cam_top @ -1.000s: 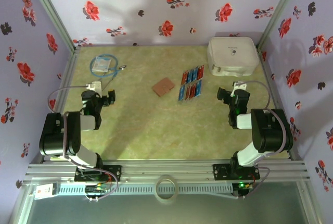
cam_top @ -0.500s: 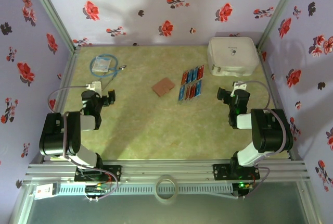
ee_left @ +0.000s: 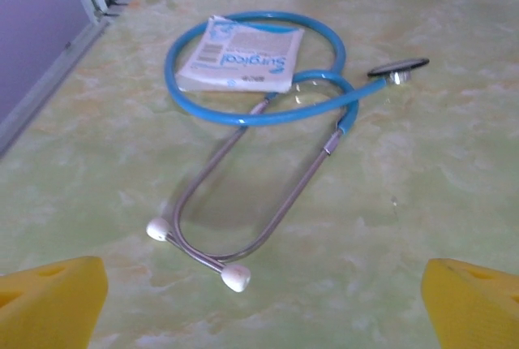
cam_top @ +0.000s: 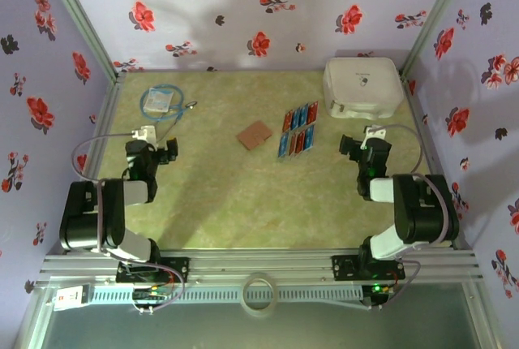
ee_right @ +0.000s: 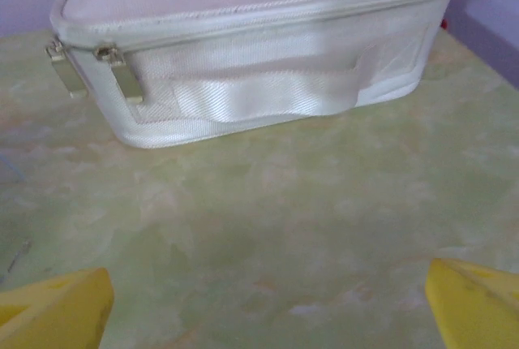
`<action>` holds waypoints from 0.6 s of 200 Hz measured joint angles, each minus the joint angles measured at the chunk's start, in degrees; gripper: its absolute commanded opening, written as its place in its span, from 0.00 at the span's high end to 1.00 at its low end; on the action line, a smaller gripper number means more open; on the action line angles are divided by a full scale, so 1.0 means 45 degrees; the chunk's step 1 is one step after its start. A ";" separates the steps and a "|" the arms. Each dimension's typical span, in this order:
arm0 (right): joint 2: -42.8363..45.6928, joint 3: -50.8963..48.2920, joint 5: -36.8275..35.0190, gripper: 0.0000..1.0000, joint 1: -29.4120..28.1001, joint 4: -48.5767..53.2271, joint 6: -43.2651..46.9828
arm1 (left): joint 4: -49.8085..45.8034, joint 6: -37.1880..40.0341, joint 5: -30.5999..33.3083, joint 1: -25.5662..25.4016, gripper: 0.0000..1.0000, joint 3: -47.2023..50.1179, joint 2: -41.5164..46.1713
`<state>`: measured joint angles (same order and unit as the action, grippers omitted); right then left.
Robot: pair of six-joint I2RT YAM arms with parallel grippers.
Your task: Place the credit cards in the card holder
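While both stand apart holding nothing, left pincer (cam_top: pixel 169 154) sits near the left rail facing a blue stethoscope (ee_left: pixel 243 119) and packet (ee_left: pixel 239 61), and right pincer (cam_top: pixel 350 148) faces the white zip case (cam_top: pixel 362 88) in the far right corner. Near counter (cam_top: pixel 243 203) is open. Card holder (cam_top: pixel 255 135) lies mid-counter, probably folded; credit cards (cam_top: pixel 298 130) lie in rows just right, not touching.

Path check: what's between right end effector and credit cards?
Top view: bare green tabletop between right end effector and the thin red and blue credit cards.
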<state>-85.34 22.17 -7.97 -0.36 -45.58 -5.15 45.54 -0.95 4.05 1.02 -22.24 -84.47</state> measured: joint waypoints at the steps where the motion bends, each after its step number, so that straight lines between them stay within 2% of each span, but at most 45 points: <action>1: 0.0049 0.0000 -0.0010 0.01 0.0000 0.0039 0.0000 | -0.0053 0.0005 0.0015 0.0000 0.00 0.0000 0.0063; 45: 0.2701 0.1190 -0.0845 0.01 0.0000 0.3186 -0.0918 | -0.1681 -0.0257 0.0534 0.0000 0.00 -0.0622 0.1613; 81: 0.4104 0.2977 -0.2234 0.01 0.0024 0.6659 -0.4148 | -0.3886 -0.1700 0.1025 -0.0039 0.00 -0.1807 0.3313; 99: 0.4556 0.3502 -0.1923 0.01 0.0029 0.7762 -0.5119 | -0.5217 -0.2667 0.1127 -0.0214 0.00 -0.2764 0.4172; 120: 0.4575 0.4177 -0.0675 0.01 -0.0015 0.8801 -0.5882 | -0.6436 -0.3769 0.1195 -0.0899 0.00 -0.3619 0.5212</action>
<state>-64.75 40.97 -11.00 -0.43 -5.98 -31.62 16.58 -17.91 9.43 -3.03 -38.52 -61.01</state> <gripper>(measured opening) 0.993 0.997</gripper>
